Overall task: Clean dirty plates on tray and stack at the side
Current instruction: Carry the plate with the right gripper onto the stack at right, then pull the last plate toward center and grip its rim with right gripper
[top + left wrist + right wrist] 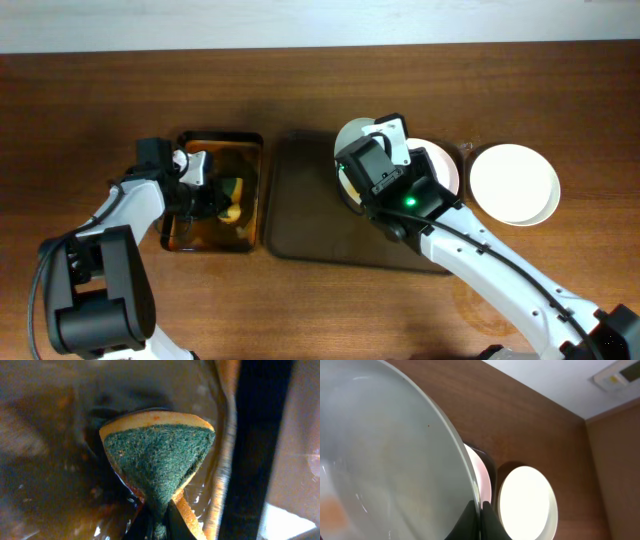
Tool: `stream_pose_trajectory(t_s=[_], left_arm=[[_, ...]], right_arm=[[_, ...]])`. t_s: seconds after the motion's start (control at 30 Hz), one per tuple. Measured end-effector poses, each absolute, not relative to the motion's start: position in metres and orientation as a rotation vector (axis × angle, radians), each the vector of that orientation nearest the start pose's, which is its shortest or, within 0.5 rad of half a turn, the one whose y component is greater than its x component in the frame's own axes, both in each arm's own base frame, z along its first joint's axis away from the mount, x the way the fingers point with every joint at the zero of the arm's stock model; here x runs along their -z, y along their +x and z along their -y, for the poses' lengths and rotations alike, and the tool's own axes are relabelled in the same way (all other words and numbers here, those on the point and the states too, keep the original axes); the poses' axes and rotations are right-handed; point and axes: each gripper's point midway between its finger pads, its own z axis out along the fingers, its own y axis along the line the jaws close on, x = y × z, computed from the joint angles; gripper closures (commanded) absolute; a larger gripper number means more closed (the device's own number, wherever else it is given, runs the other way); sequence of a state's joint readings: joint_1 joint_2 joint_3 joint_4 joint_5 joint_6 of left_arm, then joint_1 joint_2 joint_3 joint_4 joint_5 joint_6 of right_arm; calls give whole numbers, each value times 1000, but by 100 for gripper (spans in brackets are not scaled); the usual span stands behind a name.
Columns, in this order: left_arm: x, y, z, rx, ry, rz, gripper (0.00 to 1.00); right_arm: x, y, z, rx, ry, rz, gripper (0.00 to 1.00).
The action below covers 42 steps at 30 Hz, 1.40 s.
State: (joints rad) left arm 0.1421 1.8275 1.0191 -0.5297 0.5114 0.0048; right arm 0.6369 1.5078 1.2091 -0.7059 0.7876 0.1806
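Overhead: centre frame, the right arm is holding the held plate (pixel 352 140) above the dark tray (pixel 310 215). A second plate (pixel 452 170) is sitting beneath at the tray's right end, and a third plate (pixel 515 183) is lying on the bare surface (pixel 560 110) at right.

Left wrist: left fingers (pixel 142 529) are pinching the sponge (pixel 160 457) over the stained small tray (pixel 50 485).

Right wrist: right fingers (pixel 469 522) are clamping only the held plate's rim at lower centre. Glossy and tilted, it's risking slipping out onto the plate below.
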Motion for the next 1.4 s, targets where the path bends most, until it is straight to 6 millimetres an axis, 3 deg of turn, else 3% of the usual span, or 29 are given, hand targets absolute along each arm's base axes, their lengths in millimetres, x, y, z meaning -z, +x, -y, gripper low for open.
stream_pose_trajectory(t_s=[0.07, 0.17, 0.23, 0.4, 0.53, 0.67, 0.8, 0.9, 1.0, 1.03, 1.07, 1.1, 1.23, 1.33, 1.37, 1.4], left_arm=[[-16, 360, 36, 705, -85, -2789, 100], [-4, 357, 13, 494, -228, -2856, 100], [-4, 356, 9, 466, -281, -2861, 100], [-15, 359, 53, 653, -14, -2810, 100], [-12, 357, 81, 590, 125, -2826, 100], [-11, 357, 97, 553, 180, -2826, 100], [-22, 361, 85, 436, 157, -2868, 100], [-35, 366, 70, 304, 114, -2864, 100], [-35, 364, 60, 221, 96, -2878, 100], [-35, 364, 59, 214, 94, -2877, 100], [-35, 364, 58, 206, 93, -2878, 100], [-35, 364, 58, 202, 93, -2878, 100], [-35, 364, 57, 197, 93, -2878, 100], [-35, 364, 57, 195, 92, -2878, 100], [-35, 364, 57, 195, 92, -2878, 100], [-35, 364, 57, 195, 92, -2878, 100]], right_arm=[[-193, 366, -107, 558, -185, -2299, 96], [-186, 368, -87, 511, -75, -2351, 96], [-189, 367, -73, 469, 11, -2371, 96], [-190, 365, -30, 294, 262, -2432, 96], [-177, 354, 6, 105, 465, -2527, 96], [-167, 336, 65, 17, 772, -2543, 96], [-166, 316, 126, 19, 1031, -2464, 96], [-161, 305, 153, 34, 1143, -2431, 96], [-137, 304, 177, 50, 1240, -2437, 96], [-132, 305, 181, 49, 1255, -2440, 95], [-123, 308, 186, 45, 1271, -2445, 73], [-118, 312, 188, 39, 1275, -2443, 58], [-120, 333, 177, -99, 1152, -2444, 49], [-125, 347, 128, -370, 889, -2537, 48], [-123, 344, 104, -440, 811, -2597, 49], [-122, 343, 68, -517, 672, -2674, 49]])
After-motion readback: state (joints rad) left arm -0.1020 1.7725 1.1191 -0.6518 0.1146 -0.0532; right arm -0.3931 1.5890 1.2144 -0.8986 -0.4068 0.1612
